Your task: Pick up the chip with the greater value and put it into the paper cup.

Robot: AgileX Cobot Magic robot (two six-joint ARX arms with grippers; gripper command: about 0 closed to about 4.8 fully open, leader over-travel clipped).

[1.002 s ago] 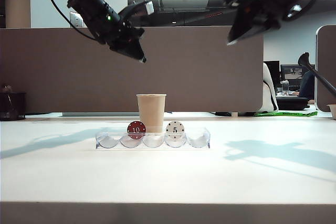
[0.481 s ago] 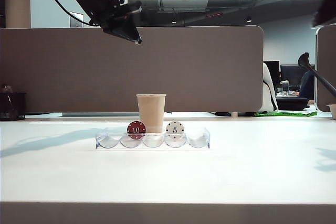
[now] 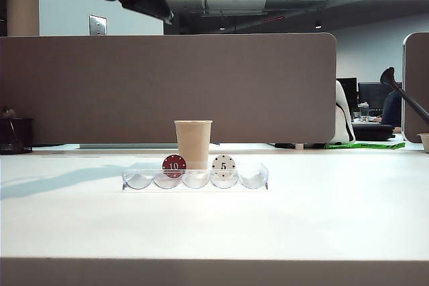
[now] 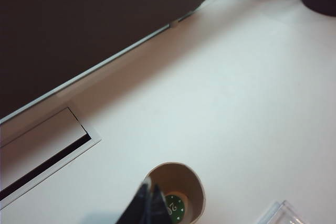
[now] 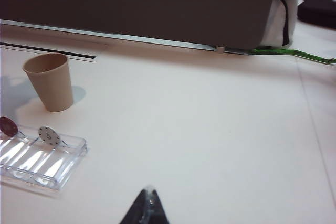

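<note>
The green chip (image 4: 175, 206) lies inside the paper cup (image 3: 193, 144) on the bench (image 3: 335, 219). Left gripper (image 4: 147, 204) high above it, fingers closed, empty. Right gripper (image 5: 148, 205) closed too. Best lift away slowly, not bumping the cup.

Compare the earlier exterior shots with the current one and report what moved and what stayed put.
The left hand, shut and empty, rose toward the upper left of the exterior view. The right hand went up and off to the right, out of that view. The paper cup, the green chip lying inside it, the clear tray, the red chip and the white chip did not move.
</note>
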